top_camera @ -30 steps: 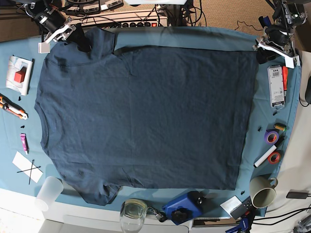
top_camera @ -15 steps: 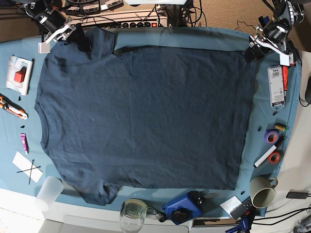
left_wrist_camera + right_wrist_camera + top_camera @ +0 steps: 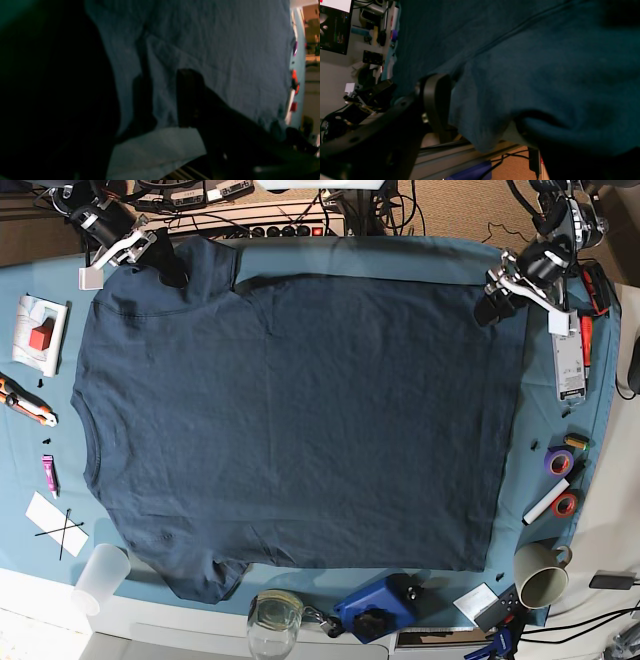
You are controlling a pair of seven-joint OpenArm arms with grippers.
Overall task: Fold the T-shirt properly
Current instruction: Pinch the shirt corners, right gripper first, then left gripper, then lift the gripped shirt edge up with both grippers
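Tablecloth [image 3: 400, 255] bears T-shirt [image 3: 300, 420]; both pincers [image 3: 497, 300] [image 3: 160, 260] closing on far corners.

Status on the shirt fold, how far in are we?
Early. Done: T-shirt lies spread flat on the tablecloth, no fold made. In hand: right gripper is closing on the far sleeve; left gripper sits at the far hem corner, grip not yet closed. Left: every fold.

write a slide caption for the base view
Navy T-shirt spread flat; right claw at its sleeve, left claw at its hem corner.
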